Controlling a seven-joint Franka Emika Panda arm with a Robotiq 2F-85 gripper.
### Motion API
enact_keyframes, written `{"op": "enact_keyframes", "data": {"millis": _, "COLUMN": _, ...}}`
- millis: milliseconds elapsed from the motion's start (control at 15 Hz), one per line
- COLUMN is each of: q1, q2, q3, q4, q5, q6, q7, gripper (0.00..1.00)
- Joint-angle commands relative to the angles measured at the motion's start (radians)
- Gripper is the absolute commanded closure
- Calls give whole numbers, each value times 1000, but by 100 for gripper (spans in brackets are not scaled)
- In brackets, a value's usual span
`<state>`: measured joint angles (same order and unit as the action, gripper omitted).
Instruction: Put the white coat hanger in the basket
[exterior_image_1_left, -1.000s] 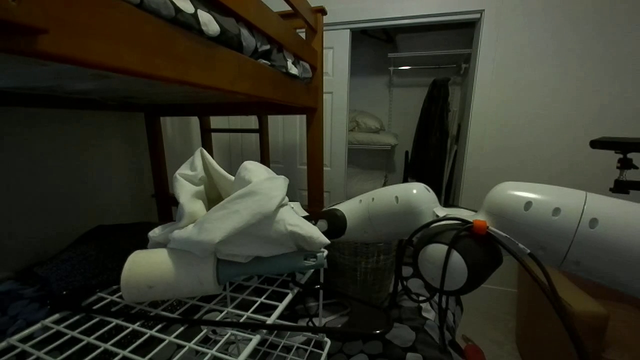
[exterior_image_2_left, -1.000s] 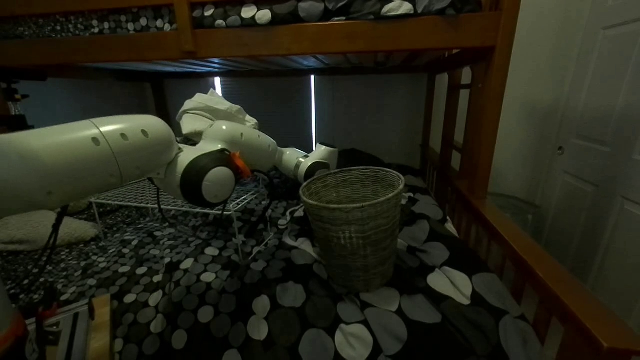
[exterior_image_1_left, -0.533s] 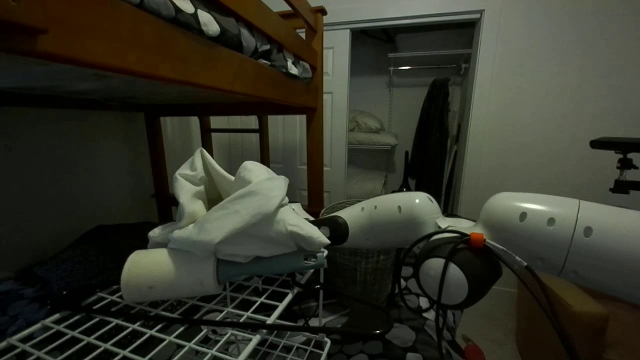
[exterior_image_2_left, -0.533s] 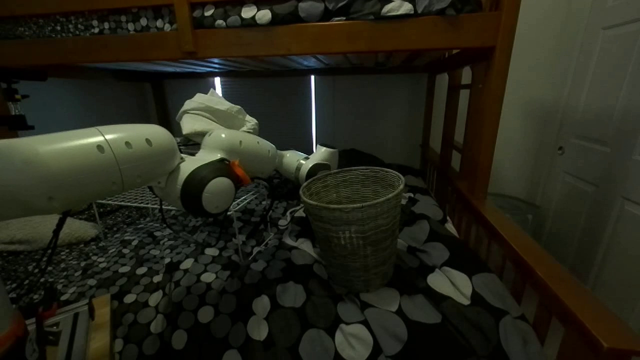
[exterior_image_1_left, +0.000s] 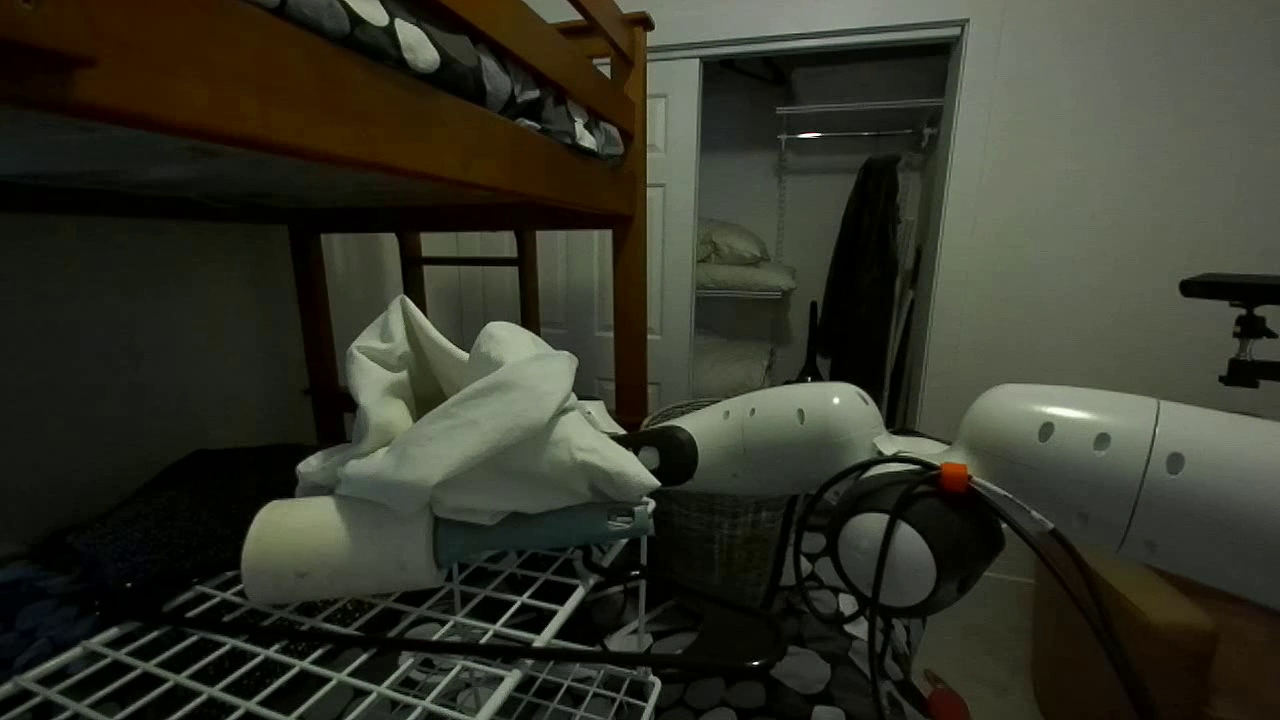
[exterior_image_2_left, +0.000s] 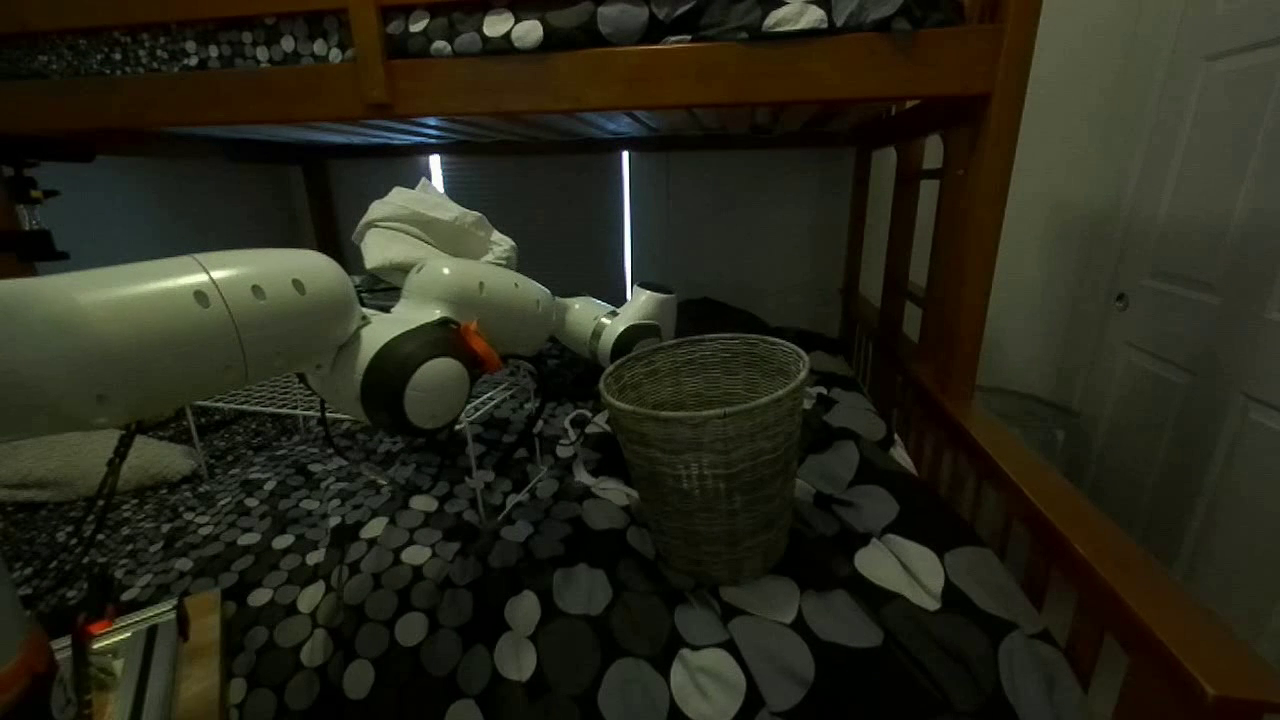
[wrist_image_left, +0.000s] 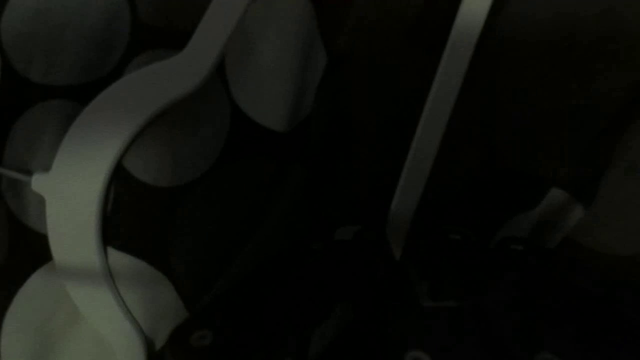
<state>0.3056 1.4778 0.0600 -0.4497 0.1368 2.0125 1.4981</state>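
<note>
here the smooth, flat hanger (wrist_image_left: 75, 215) curves; i can't tell the gripper's (wrist_image_left: 390, 270) spread or hold.

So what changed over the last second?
The arm lowered slightly in both exterior views, mostly in the first half-second. The hanger seems to have shifted a little; too dark to tell whether it's gripped. The basket, rack and cloth stayed put.

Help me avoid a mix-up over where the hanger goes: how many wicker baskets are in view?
1: the wicker basket stands upright on the dotted bedding. Both exterior views show this same one. Others could be hidden behind the arm.
</note>
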Motion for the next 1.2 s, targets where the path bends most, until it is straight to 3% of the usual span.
{"op": "enact_keyframes", "data": {"millis": 0, "q1": -15, "q2": 1, "q3": 44, "q4": 0, "q5": 34, "q6": 180, "q7": -5, "gripper": 98}}
{"op": "enact_keyframes", "data": {"millis": 267, "q1": -31, "q2": 2, "q3": 112, "q4": 2, "q5": 91, "q6": 401, "q7": -39, "gripper": 97}}
{"op": "enact_keyframes", "data": {"millis": 733, "q1": -23, "q2": -21, "q3": 289, "q4": 5, "q5": 205, "q6": 694, "q7": -287, "gripper": 97}}
{"op": "enact_keyframes", "data": {"millis": 1133, "q1": 22, "q2": -61, "q3": 304, "q4": 6, "q5": 210, "q6": 895, "q7": -417, "gripper": 97}}
